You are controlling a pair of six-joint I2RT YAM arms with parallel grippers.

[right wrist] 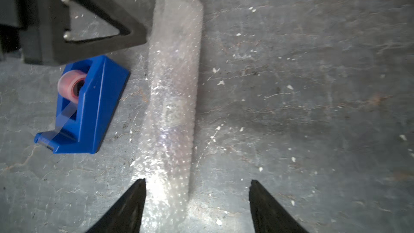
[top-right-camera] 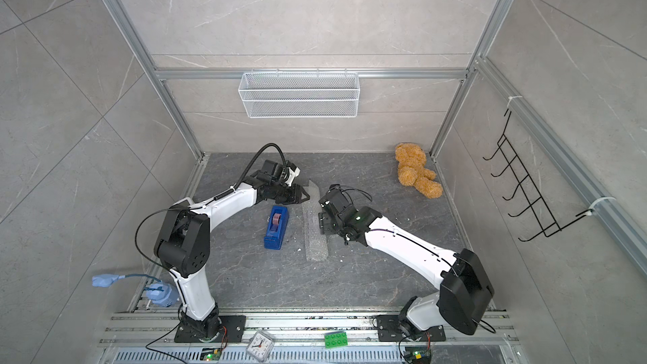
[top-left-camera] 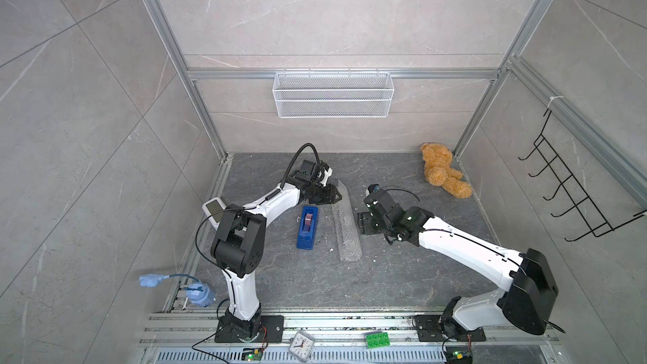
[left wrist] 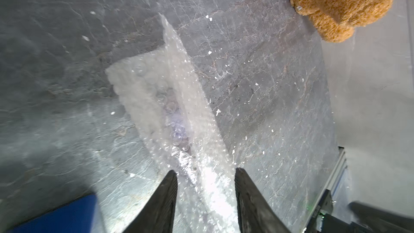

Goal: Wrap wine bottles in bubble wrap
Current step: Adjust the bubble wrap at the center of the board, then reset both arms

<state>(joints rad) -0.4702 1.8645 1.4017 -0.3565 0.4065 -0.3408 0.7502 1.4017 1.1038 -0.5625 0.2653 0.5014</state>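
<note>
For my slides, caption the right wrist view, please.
Open jaws above rolled bubble wrap, with a blue tape dispenser alongside.

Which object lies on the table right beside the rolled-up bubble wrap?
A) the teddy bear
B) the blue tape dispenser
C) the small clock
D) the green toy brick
B: the blue tape dispenser lies alongside the bubble wrap in both top views, with only a narrow strip of table between them.

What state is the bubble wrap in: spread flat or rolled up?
Rolled up. The bubble wrap lies on the table as a long narrow bundle, its layers overlapping, and a label shows faintly through them.
</note>
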